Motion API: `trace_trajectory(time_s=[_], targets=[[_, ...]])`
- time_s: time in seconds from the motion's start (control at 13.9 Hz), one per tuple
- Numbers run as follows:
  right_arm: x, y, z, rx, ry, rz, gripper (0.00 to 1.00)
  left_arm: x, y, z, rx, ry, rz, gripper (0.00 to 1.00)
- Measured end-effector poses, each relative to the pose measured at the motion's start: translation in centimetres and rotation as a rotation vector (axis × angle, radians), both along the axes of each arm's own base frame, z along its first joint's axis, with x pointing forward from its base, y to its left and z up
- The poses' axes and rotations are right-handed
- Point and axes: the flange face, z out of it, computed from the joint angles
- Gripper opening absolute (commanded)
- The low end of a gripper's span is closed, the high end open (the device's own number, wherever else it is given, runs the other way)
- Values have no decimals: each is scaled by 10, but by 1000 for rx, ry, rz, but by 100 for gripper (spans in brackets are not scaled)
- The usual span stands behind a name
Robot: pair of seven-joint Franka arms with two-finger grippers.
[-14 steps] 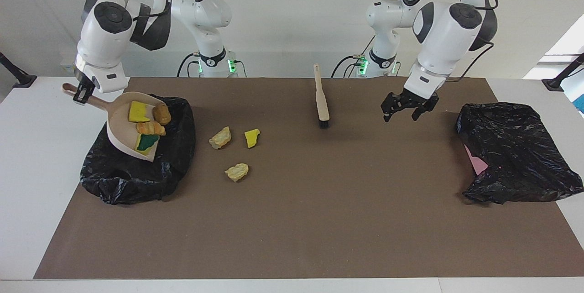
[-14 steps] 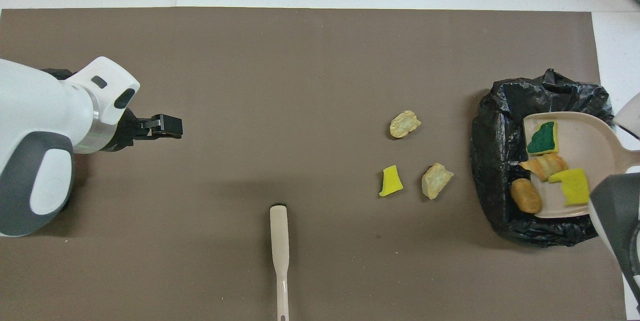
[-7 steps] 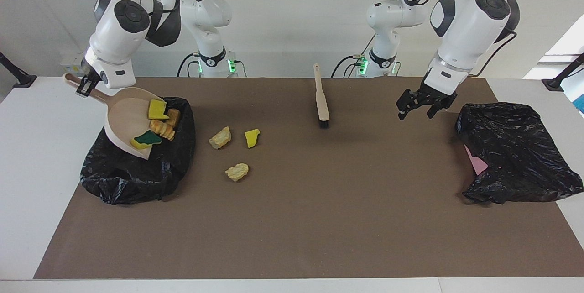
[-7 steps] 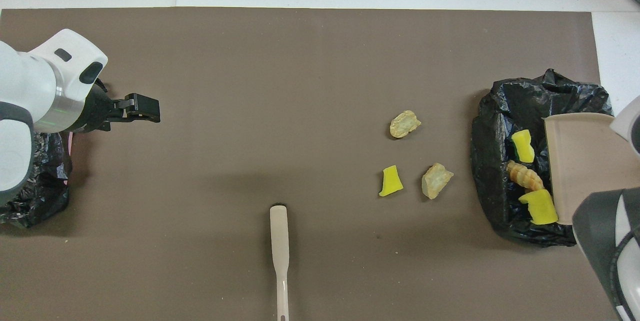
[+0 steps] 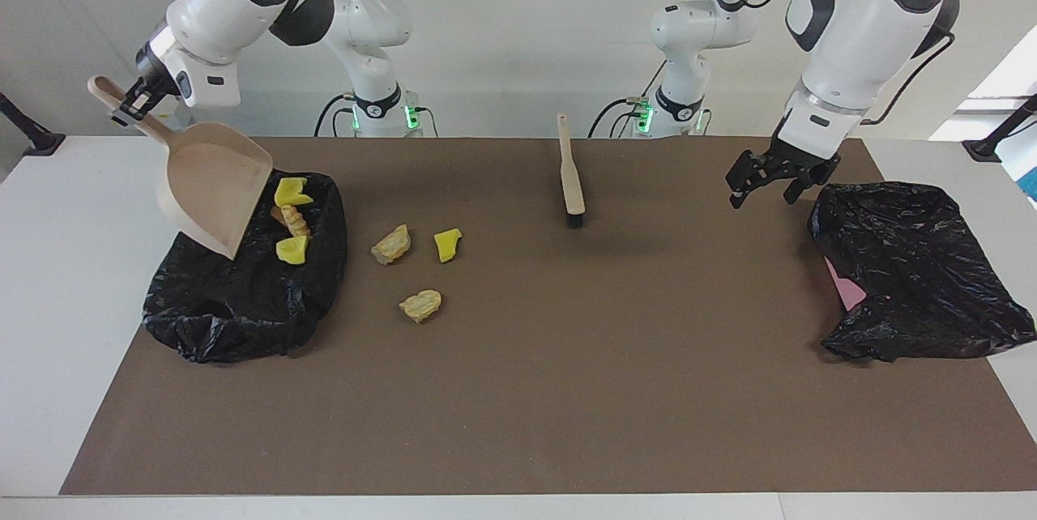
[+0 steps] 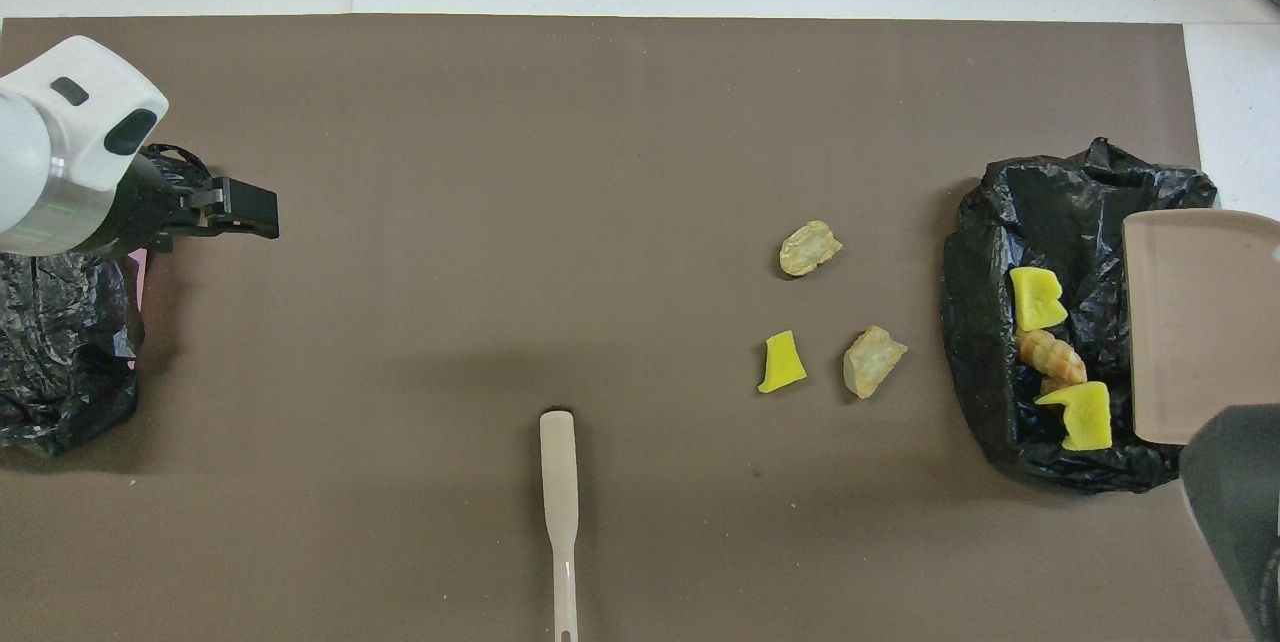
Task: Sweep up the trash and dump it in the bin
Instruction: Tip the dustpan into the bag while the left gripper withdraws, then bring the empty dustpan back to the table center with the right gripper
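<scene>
My right gripper [image 5: 134,103] is shut on the handle of the beige dustpan [image 5: 212,196], held tilted steeply, mouth down, over the black-bag-lined bin [image 5: 235,309] at the right arm's end. The pan [image 6: 1190,322] looks empty. Three trash chunks show in the bin [image 6: 1060,212]: yellow [image 6: 1036,297], orange-brown [image 6: 1050,354] and yellow [image 6: 1080,414]. Three more chunks lie on the mat beside the bin: tan [image 5: 392,245], yellow [image 5: 447,245] and tan [image 5: 420,305]. My left gripper [image 5: 761,180] is open and empty, in the air by the other black bag.
The brush [image 5: 571,176] lies on the brown mat mid-table, near the robots, bristles pointing away from them. A second crumpled black bag [image 5: 915,269] with something pink at its edge sits at the left arm's end.
My right gripper lifted and tipped the dustpan; the chunks slid off it into the bin. My left gripper rose and moved toward the left arm's end of the table.
</scene>
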Motion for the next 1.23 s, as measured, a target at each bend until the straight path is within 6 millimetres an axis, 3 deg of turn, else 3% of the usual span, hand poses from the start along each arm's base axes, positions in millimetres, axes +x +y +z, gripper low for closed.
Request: trace_trajectory(time_s=[0.22,0.43,0.72,1.08,1.23], targets=[[20,3,4,60,-28,-6,0,2,29,15,6,-1,-28,100],[41,31,0,171,-101,-34,0,1,26,21,12,-7,-53,100],[57,124,-15,287,-217,-112,0,-1,16,21,31,2,-122,100],[98,222,-23,490,-461,-389,0,-5,25,21,47,37,-172,100],[104,284,-42,536,-544,-493,0,-5,25,22,47,35,-175,100]])
